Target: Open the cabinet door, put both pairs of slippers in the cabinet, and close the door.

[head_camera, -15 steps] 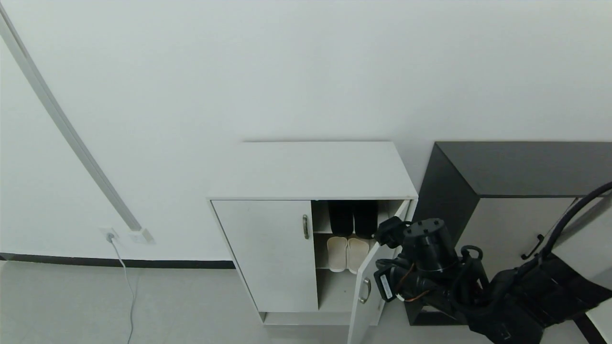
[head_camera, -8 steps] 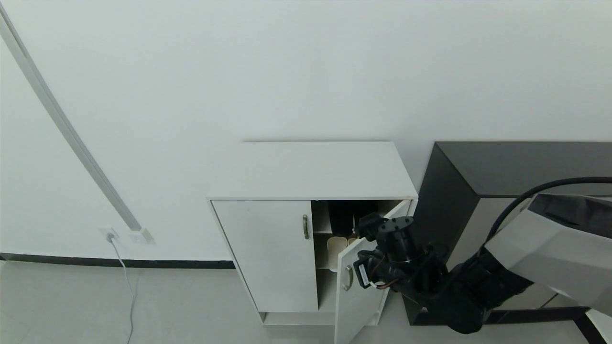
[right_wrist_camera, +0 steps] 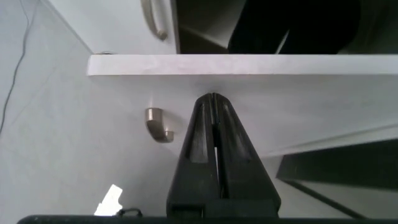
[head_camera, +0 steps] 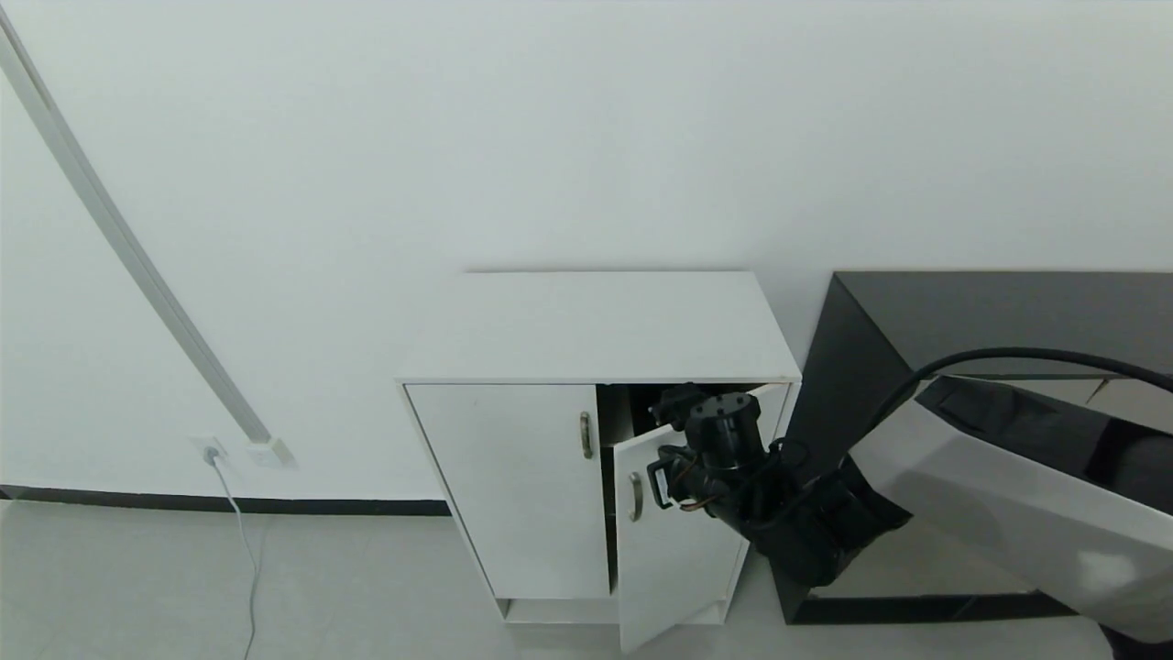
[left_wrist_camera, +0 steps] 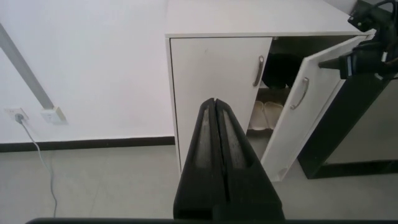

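Resting against the outer face of the right door (head_camera: 674, 550) near its top edge, the right hand (right_wrist_camera: 213, 98) has fingers pressed together, gripping nothing; likely a blunt pusher for closing. Door hangs partly ajar, handle (head_camera: 634, 496) untouched. Inside the cabinet (head_camera: 596, 325): black slippers (left_wrist_camera: 278, 67) on upper shelf, pale slippers (left_wrist_camera: 264, 114) on shelf below. Well back, the left hand (left_wrist_camera: 214, 102), fingers together, empty, probably kept clear of the swing.
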Robot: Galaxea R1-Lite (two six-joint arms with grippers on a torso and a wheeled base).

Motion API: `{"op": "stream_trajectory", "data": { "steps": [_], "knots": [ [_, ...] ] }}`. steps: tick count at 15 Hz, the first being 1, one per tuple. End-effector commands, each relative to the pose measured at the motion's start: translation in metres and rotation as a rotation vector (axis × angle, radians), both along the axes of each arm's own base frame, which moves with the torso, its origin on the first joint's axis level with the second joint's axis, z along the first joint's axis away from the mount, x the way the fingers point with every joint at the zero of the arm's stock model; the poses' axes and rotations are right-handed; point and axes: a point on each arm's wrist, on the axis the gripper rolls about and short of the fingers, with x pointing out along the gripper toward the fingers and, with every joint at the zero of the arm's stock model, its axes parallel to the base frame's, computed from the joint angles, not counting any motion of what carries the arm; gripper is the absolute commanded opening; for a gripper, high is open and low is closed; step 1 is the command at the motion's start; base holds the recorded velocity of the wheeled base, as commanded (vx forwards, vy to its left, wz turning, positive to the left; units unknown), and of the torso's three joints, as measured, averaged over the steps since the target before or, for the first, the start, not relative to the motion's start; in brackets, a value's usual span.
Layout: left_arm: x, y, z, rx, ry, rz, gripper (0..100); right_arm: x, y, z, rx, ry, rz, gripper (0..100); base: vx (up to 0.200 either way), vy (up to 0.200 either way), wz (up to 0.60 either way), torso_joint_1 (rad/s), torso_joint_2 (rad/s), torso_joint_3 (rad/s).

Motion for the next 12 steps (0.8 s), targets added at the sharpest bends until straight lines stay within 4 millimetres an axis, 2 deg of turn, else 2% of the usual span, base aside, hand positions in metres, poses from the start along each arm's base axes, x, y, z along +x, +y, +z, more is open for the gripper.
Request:
{"op": "stream_trajectory", "data": {
  "steps": [1, 8, 12],
  "knots": [
    [0.0, 0.0, 0.0, -0.001, 0.001, 0.0, 0, 0.018, 0.001, -0.009, 0.009, -0.012, -0.022, 0, 0.0, 0.0, 0.0, 0.0, 0.0, 0.0],
    [0.0, 0.0, 0.0, -0.001, 0.001, 0.0, 0, 0.055, -0.006, -0.018, 0.041, -0.056, -0.082, 0, 0.0, 0.0, 0.0, 0.0, 0.0, 0.0],
    [0.0, 0.0, 0.0, -0.001, 0.001, 0.0, 0, 0.065, -0.01, -0.013, 0.056, -0.079, -0.1, 0, 0.0, 0.0, 0.0, 0.0, 0.0, 0.0]
  ]
}}
